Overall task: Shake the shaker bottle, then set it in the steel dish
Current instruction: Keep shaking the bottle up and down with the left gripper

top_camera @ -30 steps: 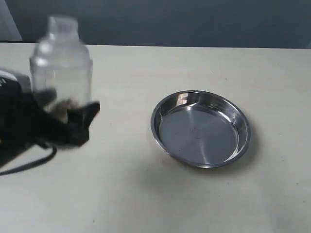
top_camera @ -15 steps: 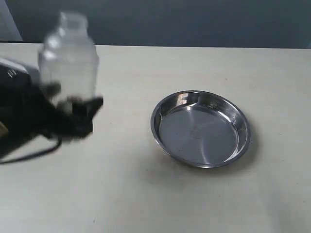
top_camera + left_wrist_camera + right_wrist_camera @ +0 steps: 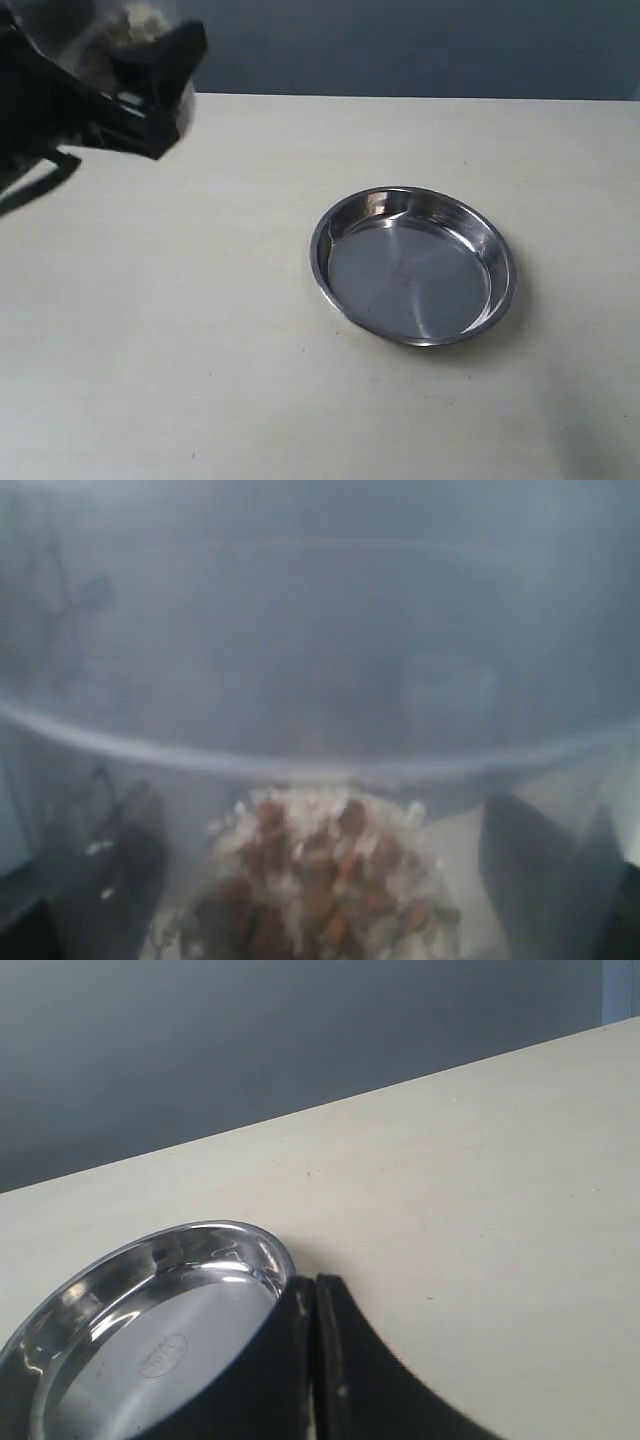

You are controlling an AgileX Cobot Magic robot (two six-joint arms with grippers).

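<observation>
My left gripper [image 3: 150, 62] is high at the far left, shut on the shaker bottle [image 3: 137, 20]. Only the bottle's lower part with brown granules shows at the top edge; the rest is out of frame. In the left wrist view the frosted shaker bottle [image 3: 320, 660] fills the picture, with granules heaped low between the dark fingers [image 3: 120, 865]. The steel dish [image 3: 410, 275] lies empty on the table, right of centre. The right wrist view shows my right gripper [image 3: 315, 1295] shut on nothing, just beside the steel dish [image 3: 150, 1330].
The pale table [image 3: 250, 380] stretches around the dish, with a dark wall [image 3: 420, 45] behind its far edge. My right arm does not show in the exterior view.
The left gripper has swung sharply upward with the bottle, from well above the table to the top edge of the view. The dish has not moved.
</observation>
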